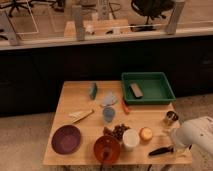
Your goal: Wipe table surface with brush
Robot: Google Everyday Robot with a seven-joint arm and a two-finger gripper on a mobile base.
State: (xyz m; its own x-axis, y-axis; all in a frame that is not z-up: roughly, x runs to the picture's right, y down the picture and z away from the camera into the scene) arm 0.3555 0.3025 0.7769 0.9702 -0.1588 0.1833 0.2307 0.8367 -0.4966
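Note:
The light wooden table surface [80, 97] fills the middle of the camera view. The slim black brush [160, 151] lies on it near the front right corner, pointing left and right. My gripper [173, 148] is at the end of my white arm [197, 134], which comes in from the lower right. The gripper sits right at the brush's right end, low over the table. Whether it is touching the brush does not show.
A green tray [148, 103] holding a dark block [135, 90] stands at the back right. A blue sponge [93, 90], blue cup [108, 114], purple bowl [66, 138], brown bowl [107, 148], white cup [131, 138], orange fruit [146, 133] and metal cup [171, 118] stand about.

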